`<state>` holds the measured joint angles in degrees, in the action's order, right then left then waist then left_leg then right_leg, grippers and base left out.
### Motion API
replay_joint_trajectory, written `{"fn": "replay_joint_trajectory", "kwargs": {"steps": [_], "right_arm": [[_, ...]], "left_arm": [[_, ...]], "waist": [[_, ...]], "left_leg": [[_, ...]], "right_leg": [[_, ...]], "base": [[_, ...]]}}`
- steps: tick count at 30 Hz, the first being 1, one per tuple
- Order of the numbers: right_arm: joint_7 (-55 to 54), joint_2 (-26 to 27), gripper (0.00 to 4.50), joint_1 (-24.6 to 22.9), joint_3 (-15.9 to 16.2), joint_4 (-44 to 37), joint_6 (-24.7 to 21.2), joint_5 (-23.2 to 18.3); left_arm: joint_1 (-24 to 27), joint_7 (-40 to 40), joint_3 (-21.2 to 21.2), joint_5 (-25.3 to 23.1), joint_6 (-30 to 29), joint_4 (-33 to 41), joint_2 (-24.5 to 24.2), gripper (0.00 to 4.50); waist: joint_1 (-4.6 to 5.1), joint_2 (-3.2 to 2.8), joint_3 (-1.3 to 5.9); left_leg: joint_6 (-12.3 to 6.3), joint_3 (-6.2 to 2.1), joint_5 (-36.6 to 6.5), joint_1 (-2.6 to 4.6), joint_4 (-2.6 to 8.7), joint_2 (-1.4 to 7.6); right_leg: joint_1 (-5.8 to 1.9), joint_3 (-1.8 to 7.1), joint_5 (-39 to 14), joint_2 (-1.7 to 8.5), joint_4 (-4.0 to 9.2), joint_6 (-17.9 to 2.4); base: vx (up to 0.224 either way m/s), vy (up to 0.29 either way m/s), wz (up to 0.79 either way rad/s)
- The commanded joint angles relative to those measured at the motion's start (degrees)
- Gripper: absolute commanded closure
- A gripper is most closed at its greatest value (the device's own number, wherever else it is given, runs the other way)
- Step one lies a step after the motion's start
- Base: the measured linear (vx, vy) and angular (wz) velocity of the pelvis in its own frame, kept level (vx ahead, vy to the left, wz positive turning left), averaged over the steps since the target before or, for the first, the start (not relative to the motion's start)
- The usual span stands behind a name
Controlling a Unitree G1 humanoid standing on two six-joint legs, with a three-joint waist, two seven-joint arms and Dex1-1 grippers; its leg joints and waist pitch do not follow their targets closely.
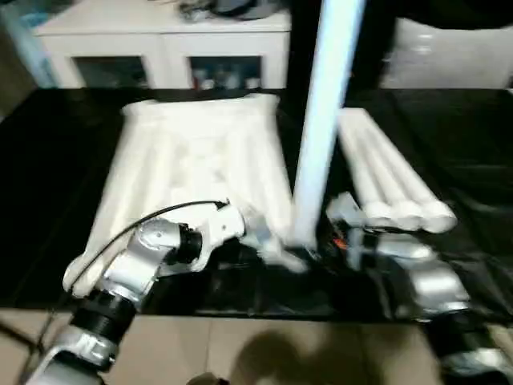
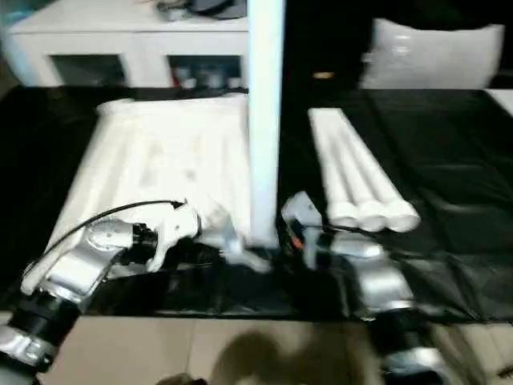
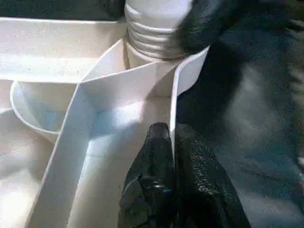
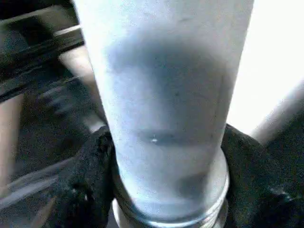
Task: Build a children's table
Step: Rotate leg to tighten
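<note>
The white tabletop (image 1: pixel 192 160) lies ribbed side up on the black-covered table. One white leg (image 1: pixel 325 120) stands upright at its near right corner. In the left wrist view the leg's threaded end (image 3: pixel 154 33) sits in the round corner socket (image 3: pixel 142 64). My right gripper (image 4: pixel 166 190) is shut on this leg near its base, one black finger (image 4: pixel 80 185) on each side. My left gripper (image 3: pixel 172 142) is shut on the tabletop's thin rim wall (image 3: pixel 187 76) just beside that socket. Three more legs (image 1: pixel 385 176) lie side by side to the right of the tabletop.
A white cabinet with glass doors (image 1: pixel 160 48) stands behind the table. A white bulky object (image 2: pixel 437 52) sits at the back right. The table's near edge (image 1: pixel 256 313) drops to a tan floor just in front of my forearms.
</note>
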<state>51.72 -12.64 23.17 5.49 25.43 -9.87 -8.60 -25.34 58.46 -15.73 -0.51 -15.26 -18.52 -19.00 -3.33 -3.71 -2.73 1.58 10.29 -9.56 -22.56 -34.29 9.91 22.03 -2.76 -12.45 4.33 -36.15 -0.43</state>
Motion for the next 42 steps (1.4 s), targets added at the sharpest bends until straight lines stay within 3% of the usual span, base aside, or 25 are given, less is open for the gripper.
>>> {"fn": "replay_joint_trajectory", "kwargs": {"steps": [1, 2, 6, 9, 11, 14, 17, 22, 27, 30, 33, 35, 39, 40, 42], "right_arm": [[-6.3, 5.7, 1.80, 1.9, 2.3, 3.0, -2.5, -0.6], [-9.3, 7.6, 1.80, 3.0, 1.5, 4.7, -3.3, -0.8], [-16.4, 11.1, 1.80, 4.8, -0.8, 7.3, -4.6, -0.6], [-20.3, 12.0, 1.80, 5.9, -1.1, 9.3, -3.5, 1.8], [-20.4, 12.3, 1.24, 5.8, -1.7, 9.6, -2.1, 2.1], [-20.0, 11.5, 1.08, 5.0, -2.1, 8.4, -1.2, 1.9], [-19.8, 10.7, 0.75, 4.6, -2.2, 7.7, -0.1, 2.2], [-12.3, 5.2, 0.29, 2.4, -2.6, 4.0, 4.6, 1.3], [-3.8, -0.4, 0.07, 2.0, -2.3, 2.6, 6.2, 0.6], [2.2, -4.2, 0.07, 1.9, -0.9, 1.8, 7.1, 0.6], [8.9, -8.3, 0.07, 1.4, 1.6, 0.5, 11.2, 1.7], [14.6, -10.8, 0.07, 1.6, 2.4, 0.3, 11.2, 0.6], [17.8, -11.7, 0.07, 2.1, 2.8, 0.4, 11.1, -0.1], [19.4, -12.0, 0.32, 2.4, 3.1, 0.3, 10.3, -0.6], [22.5, -12.5, 0.40, 3.1, 3.9, 0.3, 8.4, -1.6]], "left_arm": [[-0.6, -6.8, 0.9, 1.4, -2.0, 4.4, 4.9, 4.50], [-0.7, -10.2, 1.6, 0.5, -2.9, 4.7, 6.7, 4.50], [-1.5, -18.1, 2.5, -2.1, -5.1, 5.2, 11.1, 4.50], [-2.1, -21.0, 1.7, -3.0, -5.8, 5.4, 13.3, 4.50], [-2.5, -21.9, 1.1, -3.6, -6.3, 5.7, 13.9, 4.50], [-2.5, -21.6, 1.3, -3.3, -6.4, 5.6, 13.6, 4.50], [-2.3, -21.2, 1.1, -3.7, -5.8, 5.3, 13.0, 4.50], [-2.4, -14.4, 0.0, -3.1, -1.8, 2.9, 9.0, 4.50], [-3.5, -7.4, -1.5, -3.1, 2.1, 0.0, 4.6, 4.50], [-4.0, -2.6, -2.4, -2.7, 4.4, -1.2, 2.1, 4.50], [-4.5, 3.9, -3.9, -1.8, 7.9, -2.2, -0.6, 4.50], [-5.1, 9.2, -5.5, -1.7, 11.6, -3.7, -2.9, 4.50], [-5.9, 11.3, -6.5, -2.2, 13.6, -5.3, -4.1, 4.50], [-6.1, 12.7, -6.8, -2.3, 14.5, -5.8, -4.5, 4.50], [-6.5, 15.2, -7.6, -2.3, 16.1, -6.5, -5.5, 4.50]], "waist": [[0.20, 0.89, 2.86], [0.32, 1.11, 3.05], [0.26, 1.01, 3.20], [-0.10, 0.96, 3.51], [-0.28, 0.97, 3.64], [-0.42, 0.52, 3.62], [-0.42, 0.63, 3.59], [-0.79, 0.72, 3.63], [-0.97, 0.53, 3.64], [-1.56, 0.41, 3.72], [-2.27, 0.45, 3.92], [-2.68, 0.53, 3.94], [-3.32, 0.61, 3.93], [-3.34, 0.63, 3.82], [-3.42, 0.72, 3.78]], "left_leg": [[1.19, -1.94, -18.0, 0.70, 5.17, 3.08], [1.05, -1.76, -18.5, 1.24, 4.83, 3.01], [-0.23, -1.48, -15.7, 1.20, 4.67, 3.04], [-1.36, -1.35, -11.9, 1.05, 4.50, 3.03], [-2.08, -1.26, -10.9, 1.00, 4.33, 3.02], [-2.84, -1.32, -10.4, 0.92, 4.32, 3.00], [-2.69, -1.29, -11.1, 1.03, 4.37, 3.07], [-2.99, -1.37, -11.4, 1.01, 4.35, 3.12], [-3.60, -1.28, -11.1, 1.01, 4.16, 3.08], [-4.03, -1.25, -10.7, 1.15, 4.02, 3.28], [-4.72, -1.14, -9.3, 1.12, 3.76, 3.37], [-5.32, -1.10, -9.3, 1.15, 3.61, 3.36], [-5.47, -1.10, -9.9, 1.22, 3.63, 3.55], [-5.13, -1.12, -10.6, 1.22, 3.74, 3.60], [-4.72, -1.21, -11.4, 1.19, 3.88, 3.60]], "right_leg": [[-1.83, 2.03, -18.8, 4.52, 5.23, -12.0], [-1.50, 2.24, -19.8, 4.57, 5.68, -11.3], [-1.51, 2.49, -15.3, 4.29, 5.68, -11.4], [-1.84, 2.30, -8.2, 4.09, 5.12, -12.4], [-1.96, 2.30, -5.9, 4.18, 5.02, -12.8], [-2.11, 2.22, -4.2, 4.17, 4.87, -13.1], [-2.11, 2.20, -4.5, 4.15, 4.99, -13.2], [-2.30, 2.16, -4.0, 4.17, 5.06, -12.8], [-2.30, 2.08, -3.8, 4.15, 4.97, -13.4], [-2.23, 2.02, -2.3, 4.12, 4.70, -13.9], [-2.20, 1.99, 0.0, 4.17, 4.27, -14.2], [-2.18, 1.86, 0.1, 4.14, 4.23, -14.8], [-2.04, 1.87, -0.9, 4.30, 4.10, -15.2], [-1.98, 1.85, -2.0, 4.30, 4.20, -15.3], [-2.03, 1.82, -3.8, 4.34, 4.28, -15.1]], "base": [[0.000, 0.000, 0.00], [0.000, 0.000, 0.00], [0.000, 0.000, 0.00], [0.000, 0.000, 0.00], [0.000, 0.000, 0.00], [0.000, 0.000, 0.00], [0.000, 0.000, 0.00], [0.000, 0.000, 0.00], [0.000, 0.000, 0.00], [0.000, 0.000, 0.00], [0.000, 0.000, 0.00], [0.000, 0.000, 0.00], [0.000, 0.000, 0.00], [0.000, 0.000, 0.00], [0.000, 0.000, 0.00]]}}
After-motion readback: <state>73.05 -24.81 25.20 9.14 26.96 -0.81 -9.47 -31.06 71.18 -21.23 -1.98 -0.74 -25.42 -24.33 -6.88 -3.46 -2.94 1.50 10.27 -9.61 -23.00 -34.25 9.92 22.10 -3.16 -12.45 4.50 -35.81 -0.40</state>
